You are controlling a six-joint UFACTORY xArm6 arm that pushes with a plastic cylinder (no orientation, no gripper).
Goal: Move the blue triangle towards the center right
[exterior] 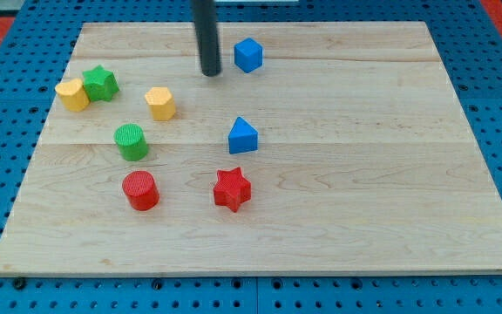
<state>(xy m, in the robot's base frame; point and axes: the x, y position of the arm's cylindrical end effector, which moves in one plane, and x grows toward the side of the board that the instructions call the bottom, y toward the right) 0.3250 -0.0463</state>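
The blue triangle (242,136) lies near the middle of the wooden board (390,174). My tip (210,73) is at the view's top, up and to the left of the triangle, well apart from it. A blue cube (247,54) sits just to the right of my tip.
A red star (232,189) lies just below the triangle. A red cylinder (140,190) and a green cylinder (132,141) stand to the left. A yellow hexagonal block (160,103), a green star (101,83) and a yellow block (72,94) sit at the upper left.
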